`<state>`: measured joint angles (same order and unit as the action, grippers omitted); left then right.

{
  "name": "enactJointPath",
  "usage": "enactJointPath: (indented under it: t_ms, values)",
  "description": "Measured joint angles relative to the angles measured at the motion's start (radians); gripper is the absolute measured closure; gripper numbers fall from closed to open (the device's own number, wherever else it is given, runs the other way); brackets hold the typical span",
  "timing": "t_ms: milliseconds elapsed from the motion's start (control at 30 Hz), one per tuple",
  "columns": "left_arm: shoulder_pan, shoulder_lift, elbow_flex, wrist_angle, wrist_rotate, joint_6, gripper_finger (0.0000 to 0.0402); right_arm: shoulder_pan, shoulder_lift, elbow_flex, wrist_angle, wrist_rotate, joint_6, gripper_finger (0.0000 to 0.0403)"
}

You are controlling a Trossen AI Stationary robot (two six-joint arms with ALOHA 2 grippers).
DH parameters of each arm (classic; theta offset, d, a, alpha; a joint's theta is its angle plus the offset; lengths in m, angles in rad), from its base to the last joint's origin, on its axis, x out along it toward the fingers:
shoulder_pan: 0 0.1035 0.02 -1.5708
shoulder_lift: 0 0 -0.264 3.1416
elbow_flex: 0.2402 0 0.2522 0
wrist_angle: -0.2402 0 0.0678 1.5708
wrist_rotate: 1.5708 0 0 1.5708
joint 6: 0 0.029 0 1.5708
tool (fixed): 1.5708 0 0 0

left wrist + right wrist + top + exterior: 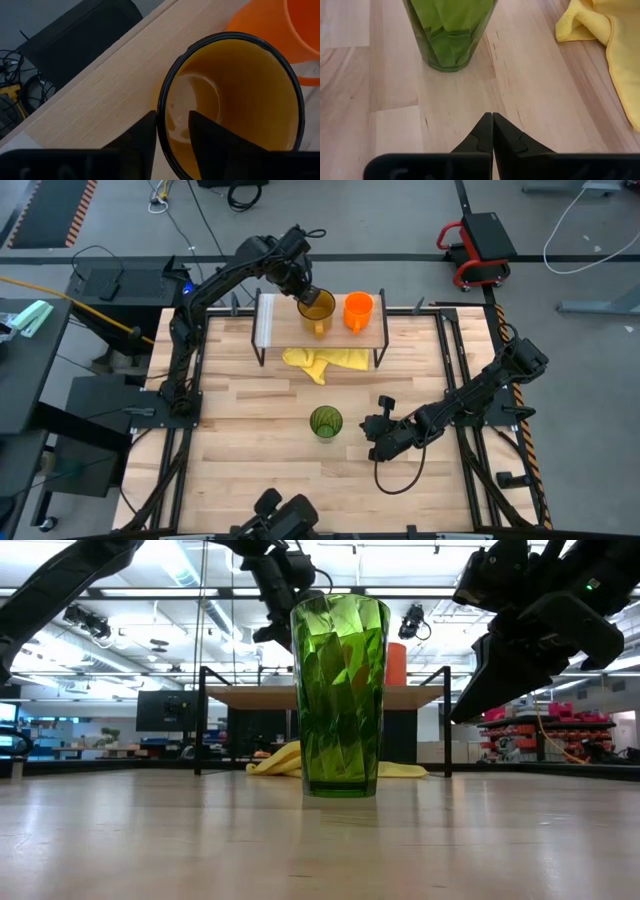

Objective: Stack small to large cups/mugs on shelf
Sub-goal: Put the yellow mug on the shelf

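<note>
Up on the shelf (268, 320), the left gripper (171, 131) is letting go of the rim of the amber-yellow mug (318, 311), one finger inside the wall and one outside, as the left wrist view shows. The mug stands on the plank, near its middle, and the small orange mug (358, 309) stands on the shelf too, just beside it on the side away from the shelf's pale strip. In front of the shelf, out on the tabletop (240, 430), the green tumbler (325, 421) stands upright and alone. A yellow cloth (325, 361) lies on the table under the shelf's front edge. The right gripper (492, 131) waits low over the table beside the tumbler, its fingers pressed together on nothing.

My worry is the release at the rim: a brush against one wall lets the mug swing or slip if the gripper is lifted quickly. The two mugs also sit close, so a sideways move could knock the orange one along or off the narrow plank. Nesting order matters as well; the tumbler is not yet on the shelf.
</note>
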<state>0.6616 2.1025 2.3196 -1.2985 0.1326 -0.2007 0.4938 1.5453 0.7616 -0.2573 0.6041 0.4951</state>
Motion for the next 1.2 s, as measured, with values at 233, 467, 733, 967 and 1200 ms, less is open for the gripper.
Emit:
enactJointPath:
  t_ms: [233,467,733,967,1200]
  values:
    - [0.013,-0.030,0.001,0.010,-0.006,0.001,0.0265,0.000,0.000,0.000,-0.005,0.000,0.010,0.0394]
    - [0.018,-0.118,0.001,-0.032,-0.038,-0.023,0.0264,0.000,0.000,0.000,-0.007,0.000,0.018,0.0396]
    - [-0.043,-0.204,0.000,-0.284,-0.207,-0.076,0.0269,0.000,0.000,0.000,-0.014,-0.001,0.055,0.0389]
    - [-0.177,-0.280,-0.087,-0.273,-0.307,-0.068,0.0263,0.041,0.000,0.000,-0.048,-0.001,0.135,0.0392]
    - [-0.226,-0.373,-0.280,-0.268,-0.540,-0.157,0.0276,0.102,0.000,0.000,-0.048,0.000,0.208,0.0392]
